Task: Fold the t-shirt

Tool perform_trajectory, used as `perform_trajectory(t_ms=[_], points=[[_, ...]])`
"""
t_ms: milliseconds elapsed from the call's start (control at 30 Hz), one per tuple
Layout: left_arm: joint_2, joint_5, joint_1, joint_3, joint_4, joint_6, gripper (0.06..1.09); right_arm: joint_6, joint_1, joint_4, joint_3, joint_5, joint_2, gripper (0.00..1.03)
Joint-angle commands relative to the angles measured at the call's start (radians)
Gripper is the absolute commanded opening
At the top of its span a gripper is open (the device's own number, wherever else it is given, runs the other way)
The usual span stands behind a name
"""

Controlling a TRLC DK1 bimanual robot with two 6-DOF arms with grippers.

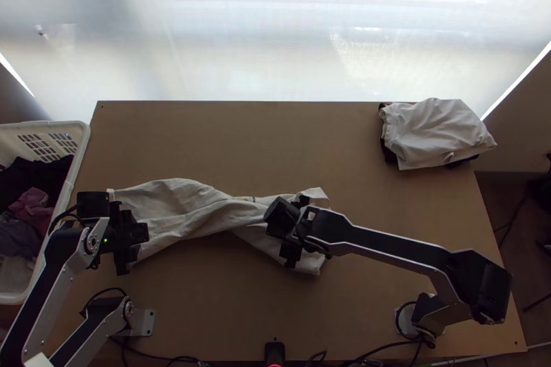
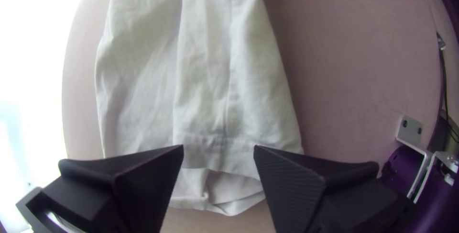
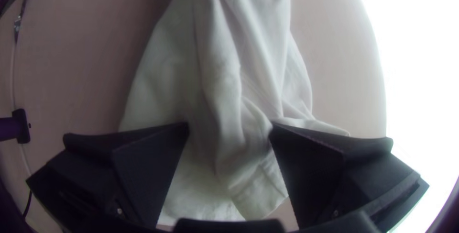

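Nine o'clock, a white plastic basket (image 1: 83, 143); beside it, the black left gripper (image 1: 128, 237), wide open, holding nothing. The rumpled off-white cloth t-shirt (image 1: 186, 208) stretches from nine o'clock to mid-table, under the black right gripper (image 1: 297, 231), wide open, empty! Two o'clock: folded pale cloth (image 1: 437, 131).

left arm (image 1: 43, 299) bent | left pincer (image 1: 129, 237) spread wide | right arm (image 1: 392, 244) bent | right pincer (image 1: 297, 229) spread wide

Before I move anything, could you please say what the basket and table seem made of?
Basket: likely plastic, smooth white, with slots moulded through its wall. Table: probably wood, matt, an even brown; no clear grain confirms it.
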Motion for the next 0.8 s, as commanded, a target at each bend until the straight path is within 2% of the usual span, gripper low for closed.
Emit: perform_trajectory(t_ms=[0, 267, 367, 467, 533, 767], points=[[0.013, 0.043, 0.015, 0.016, -0.055, -0.023, 0.5, 0.007, -0.004, 0.023, -0.004, 0.012, 0.022, 0.78], [0.013, 0.062, 0.032, -0.014, -0.067, -0.038, 0.51, 0.013, -0.004, 0.042, -0.002, 0.02, 0.046, 0.78], [0.013, 0.067, 0.04, -0.029, -0.064, -0.034, 0.64, 0.013, -0.004, 0.042, -0.004, 0.025, 0.045, 0.78], [0.012, 0.069, 0.038, -0.047, -0.05, -0.026, 0.65, 0.013, -0.006, 0.042, -0.004, 0.026, 0.045, 0.78], [0.01, 0.07, 0.038, -0.049, -0.032, -0.026, 0.73, 0.013, -0.004, 0.042, -0.004, 0.026, 0.045, 0.78], [0.019, 0.07, 0.049, -0.032, 0.031, -0.017, 0.8, 0.013, -0.004, 0.042, -0.004, 0.034, 0.045, 0.78]])
